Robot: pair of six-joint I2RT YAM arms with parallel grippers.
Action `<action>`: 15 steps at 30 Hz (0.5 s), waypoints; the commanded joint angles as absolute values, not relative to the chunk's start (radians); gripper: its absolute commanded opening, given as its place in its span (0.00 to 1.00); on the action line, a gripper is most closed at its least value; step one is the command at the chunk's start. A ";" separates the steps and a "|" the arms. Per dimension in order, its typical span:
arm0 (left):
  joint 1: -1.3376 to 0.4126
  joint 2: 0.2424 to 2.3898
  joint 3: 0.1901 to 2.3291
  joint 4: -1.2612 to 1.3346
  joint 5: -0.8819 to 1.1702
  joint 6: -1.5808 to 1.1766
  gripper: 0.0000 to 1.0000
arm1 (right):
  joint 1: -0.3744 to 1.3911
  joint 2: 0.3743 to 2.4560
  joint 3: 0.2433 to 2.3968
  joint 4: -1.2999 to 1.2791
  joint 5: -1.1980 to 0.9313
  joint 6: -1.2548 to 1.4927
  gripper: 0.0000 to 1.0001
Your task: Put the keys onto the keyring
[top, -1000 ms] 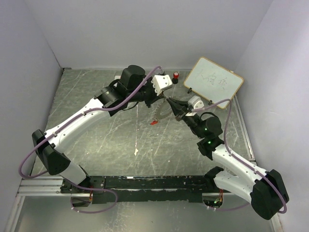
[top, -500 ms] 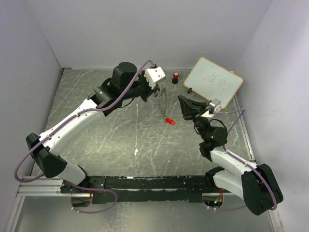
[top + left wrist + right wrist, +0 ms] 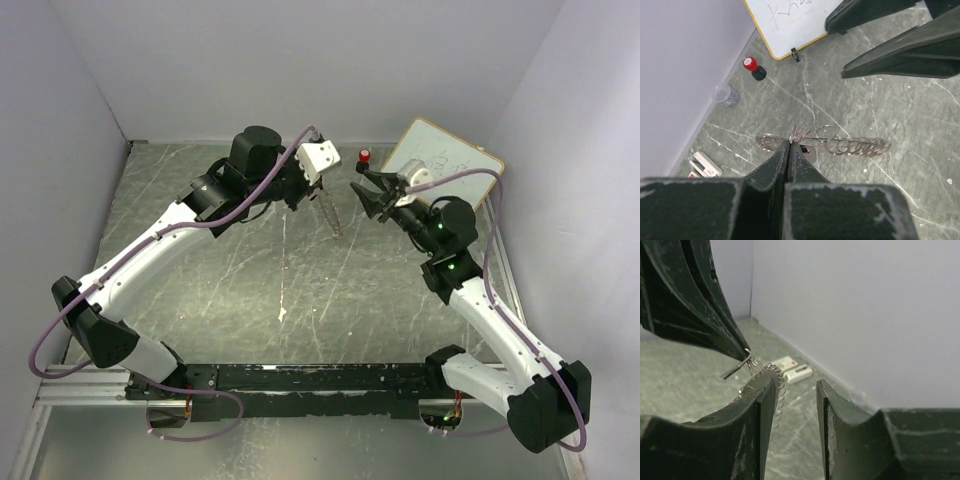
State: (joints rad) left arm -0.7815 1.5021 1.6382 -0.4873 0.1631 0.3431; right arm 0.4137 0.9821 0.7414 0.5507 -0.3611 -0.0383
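Green marbled worktop [image 3: 220, 280], lilac walls [image 3: 300, 60]. Left fingers [image 3: 775, 165] are pressed together, pinching the keyring [image 3: 855, 146], which hangs from them. Right fingers [image 3: 760, 410] are spread, empty, close beside it.

Soft, even light, faint shadows, close foreground slightly blurred
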 commanded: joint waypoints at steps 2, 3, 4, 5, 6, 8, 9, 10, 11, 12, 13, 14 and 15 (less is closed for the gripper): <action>-0.778 1.507 1.681 -0.502 0.204 0.387 0.07 | 0.419 1.037 0.855 0.183 -0.463 -0.276 0.38; -0.777 1.510 1.681 -0.508 0.211 0.393 0.07 | 0.423 1.041 0.860 0.166 -0.467 -0.303 0.39; -0.778 1.512 1.681 -0.515 0.218 0.399 0.07 | 0.427 1.040 0.859 0.155 -0.468 -0.330 0.40; -0.777 1.515 1.681 -0.523 0.221 0.403 0.07 | 0.431 1.036 0.859 0.148 -0.468 -0.351 0.40; -0.778 1.519 1.681 -0.528 0.232 0.409 0.07 | 0.434 1.032 0.856 0.145 -0.466 -0.364 0.40; -0.777 1.525 1.684 -0.541 0.242 0.418 0.07 | 0.437 1.026 0.859 0.129 -0.471 -0.389 0.41; -0.777 1.529 1.687 -0.547 0.246 0.423 0.07 | 0.438 1.024 0.861 0.120 -0.474 -0.399 0.41; -0.778 1.533 1.689 -0.555 0.254 0.429 0.07 | 0.439 1.023 0.862 0.115 -0.482 -0.402 0.41; -0.778 1.540 1.695 -0.561 0.260 0.432 0.07 | 0.440 1.024 0.864 0.110 -0.490 -0.408 0.41; -0.778 1.547 1.700 -0.569 0.265 0.436 0.07 | 0.442 1.024 0.866 0.108 -0.495 -0.408 0.41; -0.778 1.552 1.705 -0.578 0.269 0.439 0.07 | 0.444 1.026 0.868 0.107 -0.497 -0.407 0.41; -0.777 1.558 1.710 -0.585 0.274 0.444 0.07 | 0.447 1.028 0.868 0.105 -0.503 -0.409 0.40; -0.778 1.565 1.715 -0.594 0.279 0.446 0.07 | 0.453 1.031 0.869 0.104 -0.506 -0.409 0.40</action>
State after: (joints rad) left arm -0.7815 1.5486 1.6516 -0.5785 0.2329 0.4183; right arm 0.4393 1.0386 0.8402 0.1349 -0.4755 -0.3717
